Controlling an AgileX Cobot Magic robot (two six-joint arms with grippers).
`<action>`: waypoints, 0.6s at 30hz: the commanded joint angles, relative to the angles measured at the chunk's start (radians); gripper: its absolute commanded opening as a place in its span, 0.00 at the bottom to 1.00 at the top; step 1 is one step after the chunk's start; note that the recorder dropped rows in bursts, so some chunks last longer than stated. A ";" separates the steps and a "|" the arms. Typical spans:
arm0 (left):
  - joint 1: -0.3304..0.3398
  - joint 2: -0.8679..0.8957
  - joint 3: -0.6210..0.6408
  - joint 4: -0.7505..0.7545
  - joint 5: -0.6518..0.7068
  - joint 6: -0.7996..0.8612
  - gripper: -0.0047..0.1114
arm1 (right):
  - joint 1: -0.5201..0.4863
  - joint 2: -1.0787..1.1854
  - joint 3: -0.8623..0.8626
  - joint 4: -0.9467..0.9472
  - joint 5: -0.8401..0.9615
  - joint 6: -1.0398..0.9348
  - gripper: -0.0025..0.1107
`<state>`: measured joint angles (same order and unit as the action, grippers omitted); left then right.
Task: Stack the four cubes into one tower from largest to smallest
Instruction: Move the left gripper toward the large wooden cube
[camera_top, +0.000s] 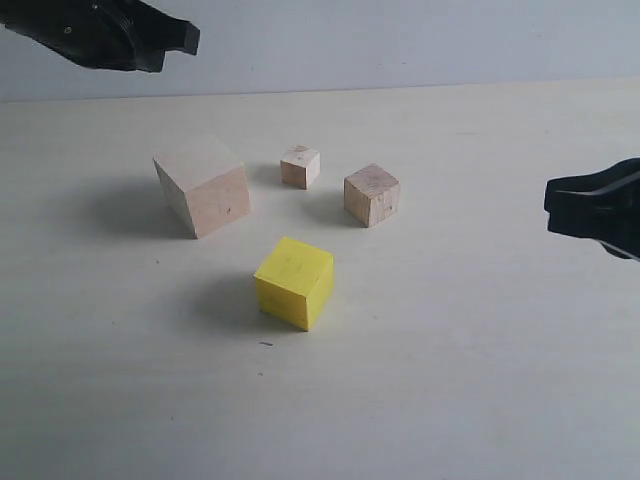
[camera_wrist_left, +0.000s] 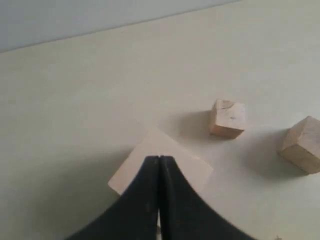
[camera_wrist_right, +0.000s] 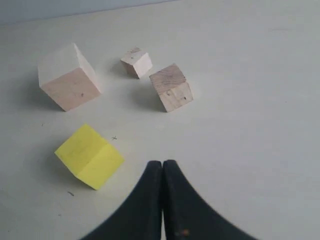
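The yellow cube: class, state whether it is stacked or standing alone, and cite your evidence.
Standing alone. The yellow cube rests directly on the table, apart from the three wooden cubes, with nothing on top.

A pale cream tabletop (camera_top: 480, 400) fills the view, meeting a plain grey-blue wall (camera_top: 400, 40) along its far edge at twelve o'clock.

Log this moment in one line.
stacked: none | large wooden cube, yellow cube, medium cube, tiny cube: apart on table | left gripper: shut, empty | right gripper: shut, empty
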<state>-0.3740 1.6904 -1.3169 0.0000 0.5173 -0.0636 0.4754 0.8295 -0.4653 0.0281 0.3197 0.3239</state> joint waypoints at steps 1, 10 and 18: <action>0.073 0.112 -0.115 0.000 0.101 -0.015 0.04 | 0.002 0.003 -0.010 -0.005 0.031 -0.011 0.02; 0.105 0.274 -0.263 -0.011 0.102 -0.015 0.04 | 0.002 0.003 -0.010 -0.001 0.027 -0.011 0.02; 0.105 0.418 -0.358 -0.030 0.110 -0.015 0.04 | 0.002 0.003 -0.010 -0.001 0.023 -0.008 0.02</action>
<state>-0.2683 2.0719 -1.6421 -0.0177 0.6255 -0.0712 0.4754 0.8295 -0.4653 0.0281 0.3483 0.3218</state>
